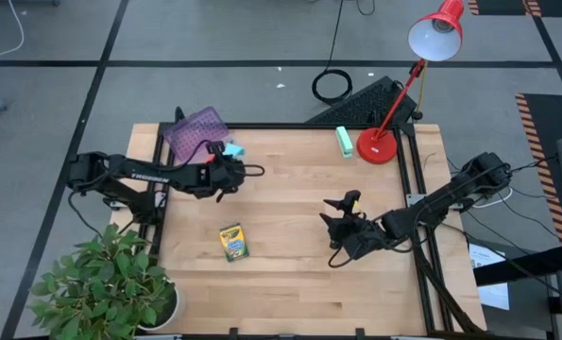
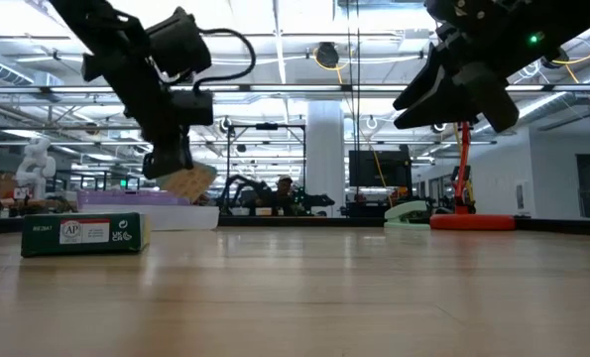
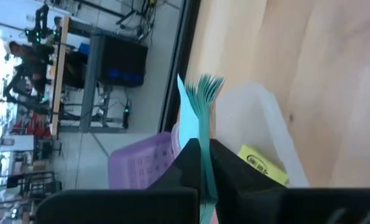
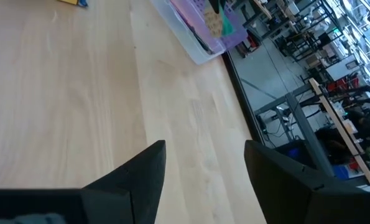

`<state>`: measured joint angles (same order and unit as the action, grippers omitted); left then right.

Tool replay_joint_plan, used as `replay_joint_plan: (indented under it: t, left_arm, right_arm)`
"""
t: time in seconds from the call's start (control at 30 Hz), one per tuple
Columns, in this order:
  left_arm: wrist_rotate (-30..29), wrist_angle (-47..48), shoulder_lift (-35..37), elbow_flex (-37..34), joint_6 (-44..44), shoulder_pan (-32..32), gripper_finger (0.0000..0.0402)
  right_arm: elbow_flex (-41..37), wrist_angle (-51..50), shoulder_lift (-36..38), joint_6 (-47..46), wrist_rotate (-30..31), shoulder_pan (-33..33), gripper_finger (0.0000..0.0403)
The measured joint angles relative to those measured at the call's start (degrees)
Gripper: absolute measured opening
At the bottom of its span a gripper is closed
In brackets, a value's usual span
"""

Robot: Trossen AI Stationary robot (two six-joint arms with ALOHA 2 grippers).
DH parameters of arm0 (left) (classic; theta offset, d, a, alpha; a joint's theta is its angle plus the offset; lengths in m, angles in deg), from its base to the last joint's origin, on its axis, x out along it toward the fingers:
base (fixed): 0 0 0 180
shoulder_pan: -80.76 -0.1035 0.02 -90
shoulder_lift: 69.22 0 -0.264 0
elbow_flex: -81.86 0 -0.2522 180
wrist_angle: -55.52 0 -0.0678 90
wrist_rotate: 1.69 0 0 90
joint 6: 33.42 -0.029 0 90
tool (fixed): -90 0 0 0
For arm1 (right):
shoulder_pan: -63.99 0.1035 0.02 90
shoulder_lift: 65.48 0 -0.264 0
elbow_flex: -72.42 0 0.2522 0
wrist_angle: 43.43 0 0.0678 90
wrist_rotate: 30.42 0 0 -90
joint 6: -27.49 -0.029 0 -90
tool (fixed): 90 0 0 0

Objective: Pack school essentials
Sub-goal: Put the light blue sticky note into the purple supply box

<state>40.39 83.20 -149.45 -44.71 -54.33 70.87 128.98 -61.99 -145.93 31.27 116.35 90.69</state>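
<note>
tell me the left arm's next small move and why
Probably carry the sticky-note pad a little farther over the purple bin and then let go. The left gripper is shut on the pad beside the bin, above the table. The right gripper waits open.

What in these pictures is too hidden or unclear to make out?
- Inside of the purple basket: high view, too small and far away.
- Lower part of the blue pad: left wrist view, the left gripper shut on it hides it.
- Print on the crayon box: high view, too small.
</note>
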Motion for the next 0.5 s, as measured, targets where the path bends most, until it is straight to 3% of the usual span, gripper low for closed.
replay_joint_plan:
  t: [0.2, 0.33, 0.5]
  left_arm:
    - [-0.97, -6.72, 0.00, -2.88, -1.81, -2.26, 0.0022]
    - [1.74, -11.26, -0.47, -3.83, -6.59, -4.38, 0.0029]
    - [2.50, -12.66, -1.12, -4.25, -8.68, -6.19, 0.0015]
  right_arm:
    - [0.00, -0.15, 0.00, 0.04, -0.02, 0.00, 0.0212]
    - [0.00, -0.15, 0.00, 0.15, -0.04, 0.00, 0.0212]
    - [-0.01, -0.11, 0.00, 0.35, -0.07, 0.00, 0.0212]
